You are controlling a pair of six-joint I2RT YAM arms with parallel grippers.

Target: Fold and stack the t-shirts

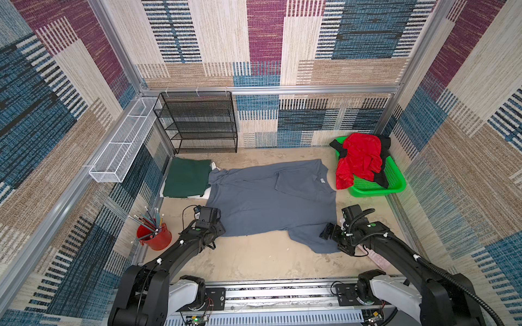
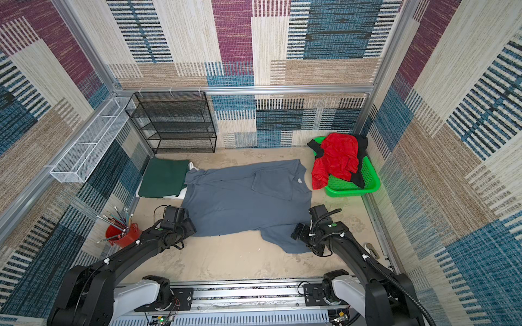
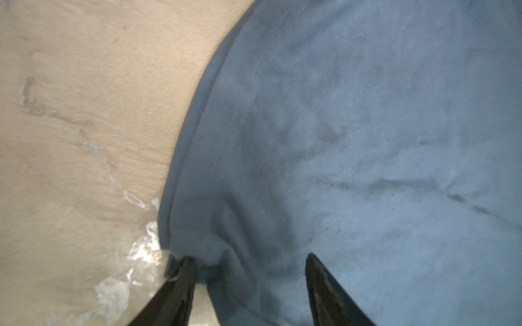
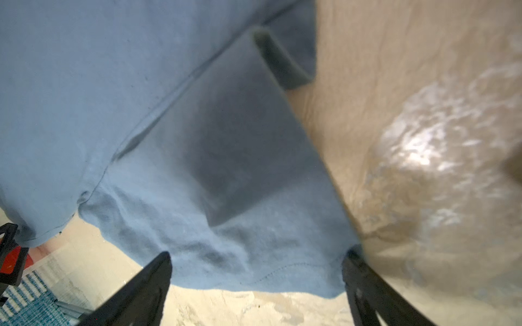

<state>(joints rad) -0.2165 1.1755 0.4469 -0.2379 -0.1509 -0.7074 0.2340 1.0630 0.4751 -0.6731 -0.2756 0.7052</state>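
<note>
A slate grey t-shirt lies spread flat mid-table, its far sleeve folded in. My left gripper is at the shirt's near left corner. Its jaws stand apart, with a bunched fold of grey cloth between them. My right gripper is open and straddles the hem of the near right sleeve. A folded dark green t-shirt rests on a white one at the back left. Red and black t-shirts hang crumpled over the basket.
A green mesh basket stands at the back right. The back wall has a black mesh shelf, and the left wall has a white wire rack. A red cup of pencils sits beside my left arm.
</note>
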